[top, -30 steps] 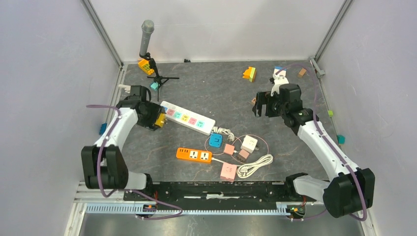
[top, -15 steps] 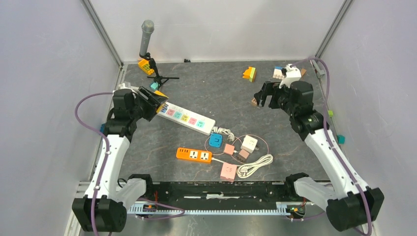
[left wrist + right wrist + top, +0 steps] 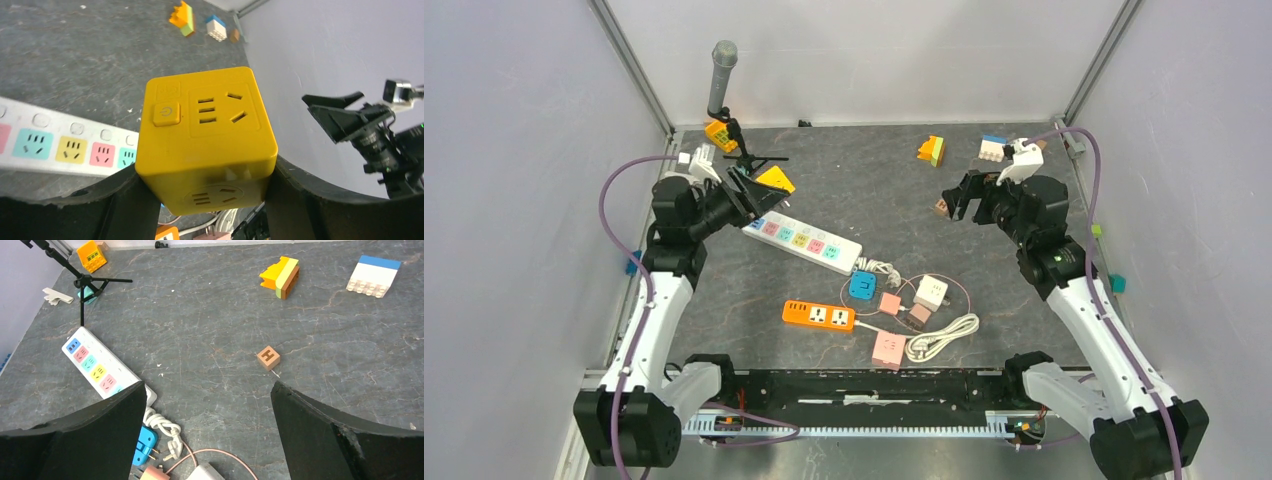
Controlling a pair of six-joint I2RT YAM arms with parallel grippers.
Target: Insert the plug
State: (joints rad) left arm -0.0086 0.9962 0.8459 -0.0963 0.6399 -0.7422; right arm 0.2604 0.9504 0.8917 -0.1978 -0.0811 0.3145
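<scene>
Clamping a yellow plastic socket cube [image 3: 205,130] in the left gripper [image 3: 757,192], raised near the left end of a white power strip [image 3: 804,238], close to the left edge of the grey stone-look mat [image 3: 864,185]. Spread wide and empty at the right gripper [image 3: 962,197], above open mat.

The dark grey table [image 3: 874,190] carries a white power strip [image 3: 802,240] lying aslant left of centre, an orange power strip [image 3: 819,316] nearer the front, a blue plug [image 3: 862,285], a white cable coil [image 3: 939,337], toy bricks [image 3: 931,150] at the back and a microphone [image 3: 723,65] on a stand in the far left corner
</scene>
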